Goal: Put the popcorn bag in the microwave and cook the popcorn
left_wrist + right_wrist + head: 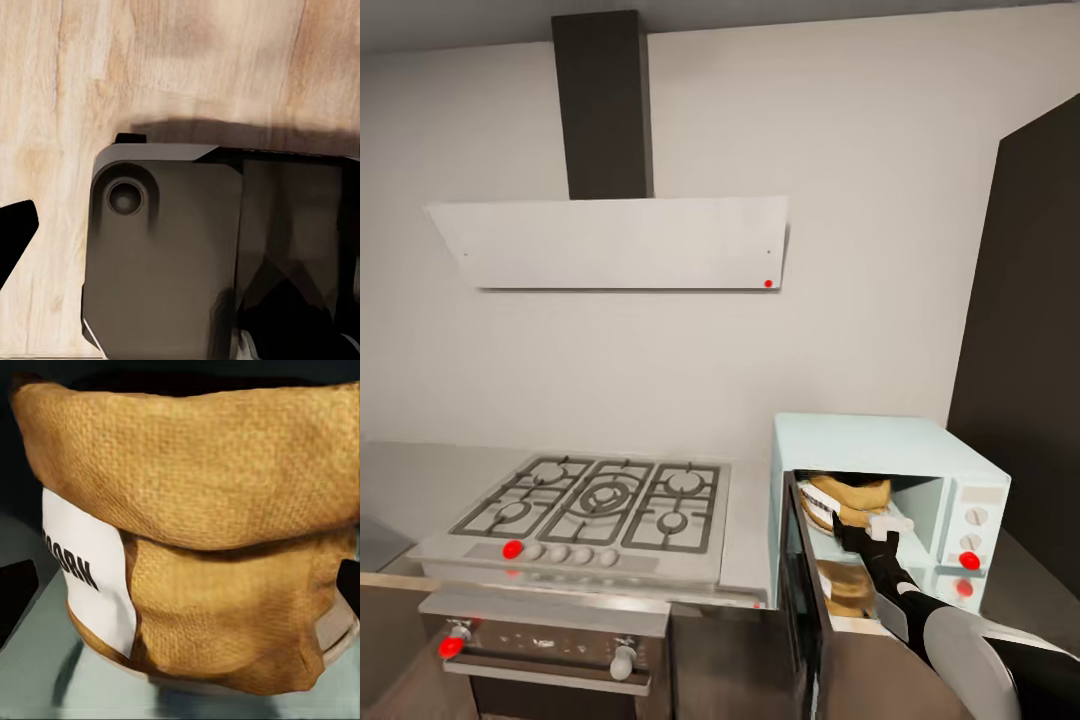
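Half-hidden popcorn bag (847, 497) inside microwave (900, 450)

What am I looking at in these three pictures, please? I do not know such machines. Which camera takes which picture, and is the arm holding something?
This is a simulated two-armed robot in a kitchen. The wide picture comes from its head camera: a steel gas hob with black grates and a pale mint-blue boxy microwave with its dark glass door open stand on the grey countertop. The black right gripper reaches inside to the orange-brown popcorn bag with a white label, which the right wrist camera shows up close, resting on the microwave's floor. Whether the gripper is gripping it, I cannot tell. The left wrist camera looks down at the light wood floor.
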